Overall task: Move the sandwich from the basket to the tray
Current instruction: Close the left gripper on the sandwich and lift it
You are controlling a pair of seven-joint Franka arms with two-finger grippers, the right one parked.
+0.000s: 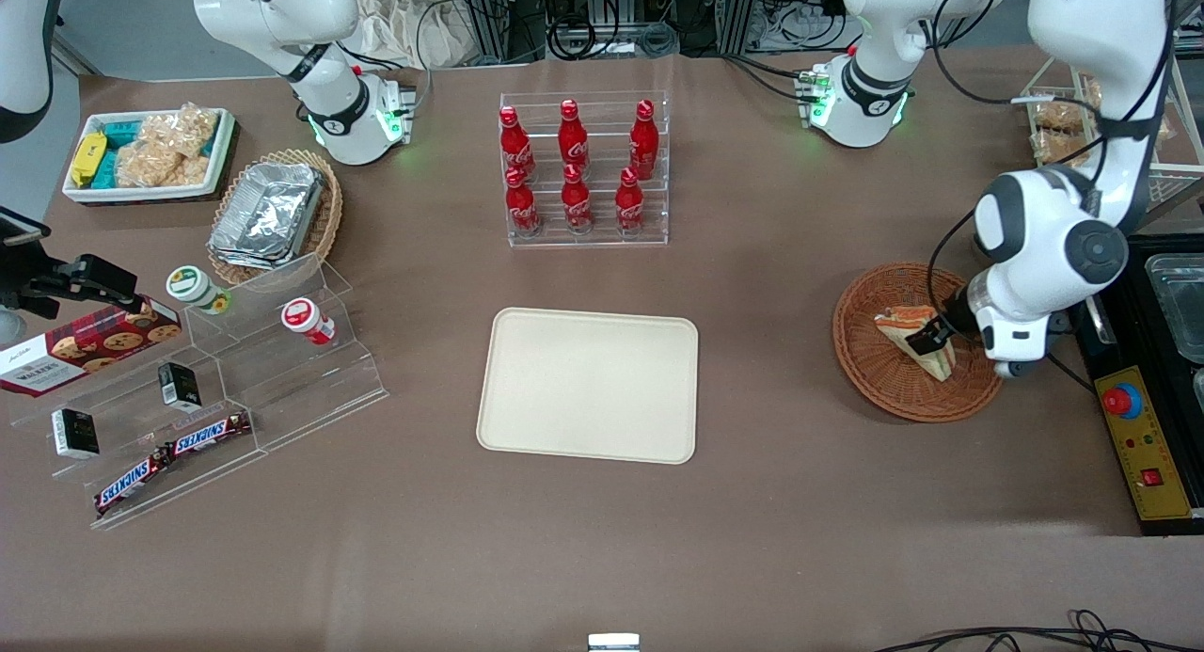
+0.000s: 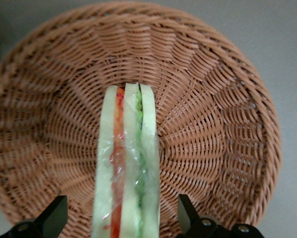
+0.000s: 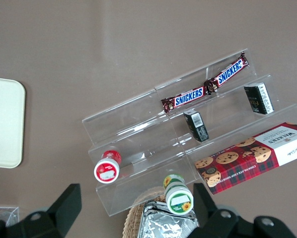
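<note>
A: The end effector [image 2: 122,218] is down in the basket [image 2: 223,114], its fingers [image 2: 54,215] spread to either flank of the sandwich [image 2: 127,163], a visible gap on each side. Nothing is pinched yet.

B: And the sandwich?

A: Standing on edge in the basket, bread slices facing the pads.

B: What could spoil it?

A: The clear wrap looks slick; a light squeeze might let the wedge slide out on the lift. Too hard, and I'd expect the soft bread to crush. A fingertip could also snag the weave and drag the basket.

B: The destination?

A: The tray [image 1: 588,385] lies on the worktop [image 1: 771,501] at roughly nine o'clock from the basket [image 1: 879,370] in the front view, well apart.
</note>
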